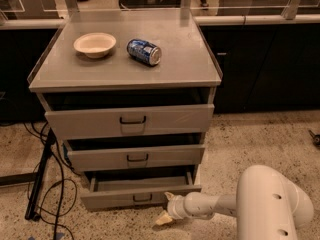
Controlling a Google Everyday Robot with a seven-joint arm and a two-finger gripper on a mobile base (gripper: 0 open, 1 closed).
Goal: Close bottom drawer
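The bottom drawer (120, 196) is the lowest of three grey-beige drawers. It stands pulled out a little, with its low front panel and small dark handle (142, 198) showing. My gripper (167, 208) is at the end of the white arm, low near the floor, right at the drawer front's right end. One pale fingertip (163, 218) points down-left below the panel.
The middle drawer (135, 157) and top drawer (130, 120) also stand slightly open. A beige bowl (94, 44) and a blue can (144, 51) on its side lie on the cabinet top. Black cables and a stand (42, 176) lie on the floor at left.
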